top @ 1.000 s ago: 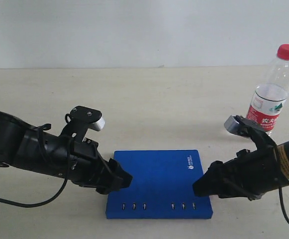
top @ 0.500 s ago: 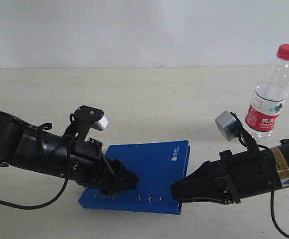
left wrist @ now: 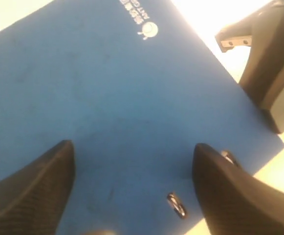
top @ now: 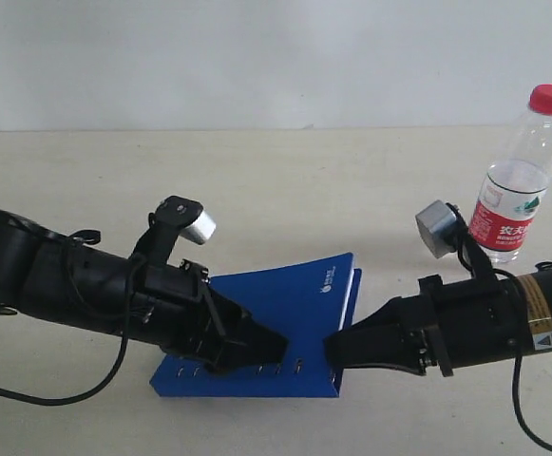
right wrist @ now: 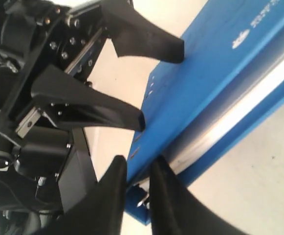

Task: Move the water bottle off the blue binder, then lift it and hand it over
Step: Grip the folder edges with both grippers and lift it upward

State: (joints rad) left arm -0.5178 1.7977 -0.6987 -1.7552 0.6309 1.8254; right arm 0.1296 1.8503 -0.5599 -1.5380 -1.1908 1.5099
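The water bottle (top: 516, 180), clear with a red cap and a red-and-white label, stands upright on the table at the far right, apart from the blue binder (top: 290, 304). The binder lies tilted, its right side raised and white pages (top: 354, 285) showing under the cover. My right gripper (top: 337, 347) (right wrist: 138, 169) is shut on the binder's front right corner, pinching the blue cover (right wrist: 215, 83). My left gripper (top: 271, 347) (left wrist: 132, 196) is open, its fingertips (left wrist: 39, 186) spread over the cover (left wrist: 107, 88) near the slotted edge.
The beige table (top: 285, 180) stretches back to a white wall. Both black arms lie low over the front of the table, the left arm (top: 57, 280) from the left and the right arm (top: 504, 318) from the right. The left gripper's fingers (right wrist: 93, 105) show in the right wrist view.
The binder has slid and turned to the left, and its right side has risen off the table. My right gripper moved left with it; my left gripper pushed further over the cover. The bottle stayed put.
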